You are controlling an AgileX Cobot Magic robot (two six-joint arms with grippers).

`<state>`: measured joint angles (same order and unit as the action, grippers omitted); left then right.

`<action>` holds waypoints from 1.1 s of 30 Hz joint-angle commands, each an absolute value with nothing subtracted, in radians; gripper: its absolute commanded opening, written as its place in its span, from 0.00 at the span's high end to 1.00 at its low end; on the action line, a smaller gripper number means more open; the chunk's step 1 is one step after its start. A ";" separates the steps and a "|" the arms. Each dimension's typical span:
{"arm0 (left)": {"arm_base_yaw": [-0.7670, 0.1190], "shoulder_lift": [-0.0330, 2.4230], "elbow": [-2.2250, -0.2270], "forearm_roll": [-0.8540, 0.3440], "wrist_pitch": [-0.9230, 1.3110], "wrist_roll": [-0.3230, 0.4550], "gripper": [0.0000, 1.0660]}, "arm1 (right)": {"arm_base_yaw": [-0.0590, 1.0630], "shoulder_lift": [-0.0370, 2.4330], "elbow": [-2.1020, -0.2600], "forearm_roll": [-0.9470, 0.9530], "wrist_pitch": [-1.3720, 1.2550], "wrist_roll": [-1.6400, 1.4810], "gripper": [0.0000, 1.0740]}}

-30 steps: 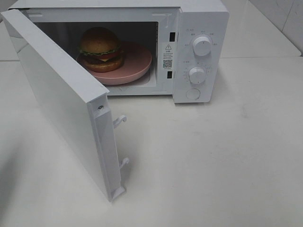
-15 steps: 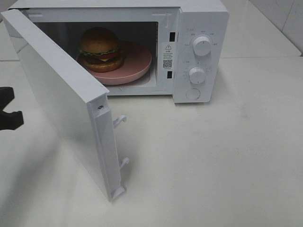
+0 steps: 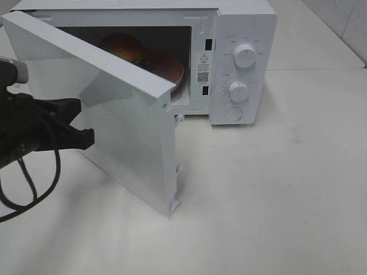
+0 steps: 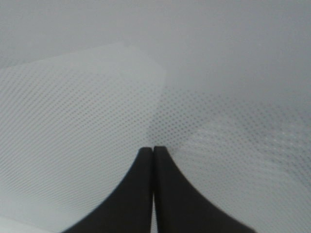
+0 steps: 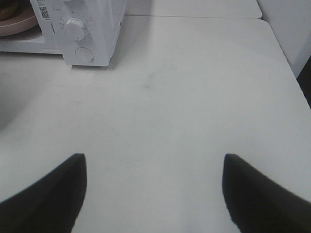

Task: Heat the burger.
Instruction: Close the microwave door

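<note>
The burger [image 3: 122,45] sits on a pink plate [image 3: 174,67] inside the white microwave [image 3: 243,23]; the half-swung door [image 3: 129,134] hides most of it, so only the bun top and a bit of lettuce show. My left gripper [image 3: 84,121] is shut, and its black tips press against the door's outer face. The left wrist view shows the joined fingertips [image 4: 146,160] against the dotted door panel [image 4: 73,111]. My right gripper [image 5: 153,194] hangs open over bare table, holding nothing, well away from the microwave [image 5: 82,29].
The microwave's control panel has two dials [image 3: 245,55] [image 3: 238,90] and a round button [image 3: 233,113]. The left arm's black cable [image 3: 34,183] loops over the table at the left. White table [image 3: 275,189] spreads in front and to the right.
The left gripper came in from the left and reached the door's outer face. The door has swung partway toward the microwave, now covering most of the burger.
</note>
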<state>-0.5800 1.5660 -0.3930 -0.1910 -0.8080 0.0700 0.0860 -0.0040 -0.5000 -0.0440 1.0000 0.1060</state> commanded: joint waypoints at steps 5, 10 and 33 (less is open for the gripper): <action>-0.650 1.662 -0.522 -0.240 -0.832 0.073 1.00 | 0.077 -0.032 -0.497 -0.043 0.995 0.095 0.30; -0.683 1.729 -0.627 -0.255 -0.824 0.073 1.00 | 0.077 -0.032 -0.497 -0.043 0.995 0.096 0.30; -0.700 2.001 -1.076 -0.364 -0.701 0.121 1.00 | 0.077 -0.032 -0.497 -0.046 0.995 0.097 0.30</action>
